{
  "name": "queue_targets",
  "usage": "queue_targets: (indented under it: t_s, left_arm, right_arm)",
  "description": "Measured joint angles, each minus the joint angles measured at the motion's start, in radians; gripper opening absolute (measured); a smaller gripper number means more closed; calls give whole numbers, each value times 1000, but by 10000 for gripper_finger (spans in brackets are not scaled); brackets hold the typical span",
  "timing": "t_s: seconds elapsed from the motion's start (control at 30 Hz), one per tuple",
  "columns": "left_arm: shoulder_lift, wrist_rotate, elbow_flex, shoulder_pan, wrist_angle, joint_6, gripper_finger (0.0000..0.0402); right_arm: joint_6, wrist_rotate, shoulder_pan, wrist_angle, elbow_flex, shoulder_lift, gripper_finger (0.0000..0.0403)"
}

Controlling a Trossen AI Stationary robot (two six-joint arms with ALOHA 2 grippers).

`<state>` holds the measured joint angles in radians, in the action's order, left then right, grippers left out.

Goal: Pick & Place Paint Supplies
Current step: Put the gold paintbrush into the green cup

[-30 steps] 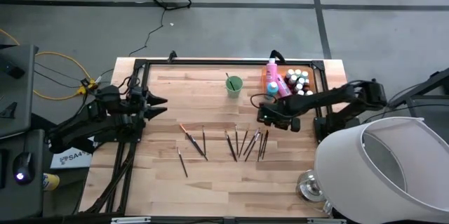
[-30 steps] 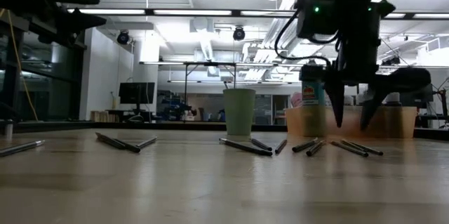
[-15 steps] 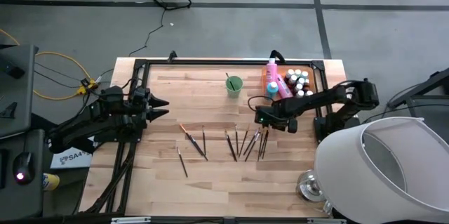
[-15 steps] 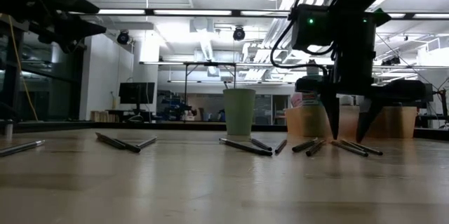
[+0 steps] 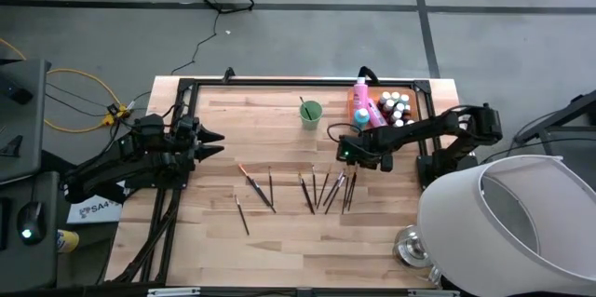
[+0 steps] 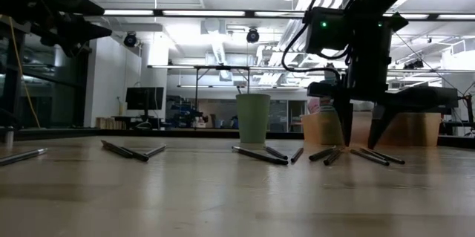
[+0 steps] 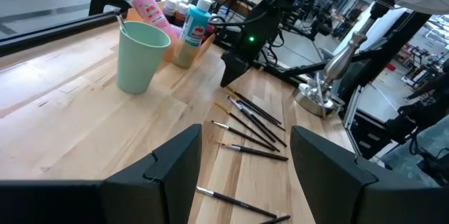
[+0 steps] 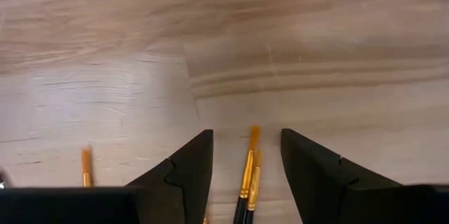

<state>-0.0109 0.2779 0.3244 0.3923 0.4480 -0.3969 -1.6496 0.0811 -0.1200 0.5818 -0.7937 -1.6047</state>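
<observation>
Several thin dark brushes (image 5: 321, 189) lie flat on the wooden table, more of them to the right. My right gripper (image 5: 346, 156) points down over the right-hand cluster, open, its tips low over the wood (image 6: 360, 145). In the right wrist view, two orange-ferruled brush ends (image 8: 248, 171) lie between its fingers, untouched. Pink bottles (image 5: 376, 114), a teal bottle (image 5: 360, 116) and small pale-capped bottles (image 5: 397, 106) stand in the orange tray (image 5: 355, 103). My left gripper (image 5: 214, 141) waits open in the air over the table's left side.
A light green cup (image 5: 310, 113) with one brush in it stands left of the tray at the far side. A black frame (image 5: 279, 82) runs along the table's far and left edges. A white lampshade (image 5: 507, 218) and a metal base (image 5: 410, 246) sit at the near right corner.
My right gripper has sunk toward the right-hand brush cluster and drifted a little toward the table's left edge, its fingers staying open. The brushes lie where they were.
</observation>
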Motion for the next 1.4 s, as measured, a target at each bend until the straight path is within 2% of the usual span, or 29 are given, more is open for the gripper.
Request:
queue_targets:
  t_s: [0.17, 0.57, 1.07, 1.4]
  left_arm:
    - [0, 0, 0, 0, 0, 1, 214]
    - [0, -1, 0, 0, 32, 3, 214]
    - [0, -1, 1, 0, 26, 0, 214]
    - [0, -11, 1, 0, 26, -1, 214]
  right_arm:
    - [8, -2, 0, -2, 0, -5, 146]
    - [5, -52, 3, 21, 0, -6, 49]
    - [-21, -101, 9, 10, 0, -7, 7]
    - [6, -72, 12, -53, 0, 24, 3]
